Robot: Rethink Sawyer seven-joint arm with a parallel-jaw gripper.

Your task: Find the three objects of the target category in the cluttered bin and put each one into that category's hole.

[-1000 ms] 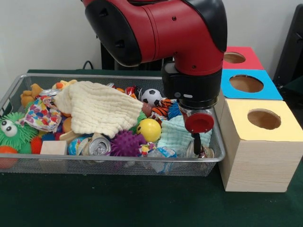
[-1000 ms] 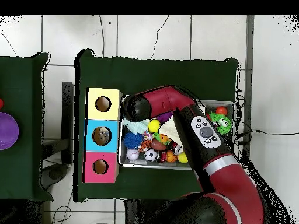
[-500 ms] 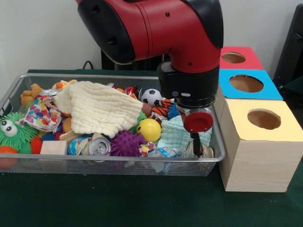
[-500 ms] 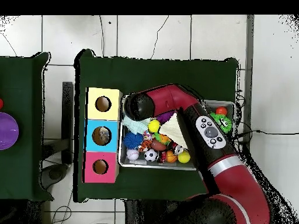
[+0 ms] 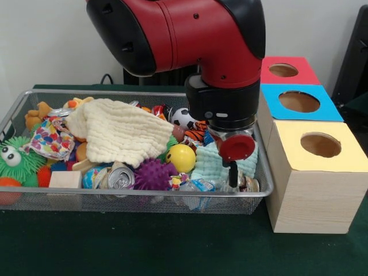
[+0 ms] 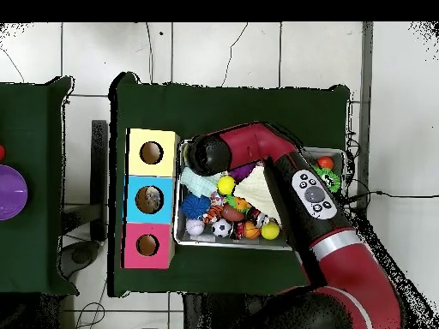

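My gripper hangs low in the front right corner of the wire mesh bin, just over a mint cloth and small shiny items by the rim. Its tips sink among the clutter, so its state is unclear. In the overhead view the arm's wrist covers it, at the bin's end beside the yellow box. Three boxes with round holes stand beside the bin: yellow, blue, red. The bin holds a yellow ball, a purple spiky ball, a soccer ball and a drink can.
A cream cloth covers the bin's middle. A green fuzzy toy, a patterned pouch, a wooden block and a teddy bear fill the left end. The arm's bulky body hangs over the bin's right half.
The arm and gripper have drifted a little left in the front view, away from the yellow box, staying low in the bin. The objects have not visibly moved.
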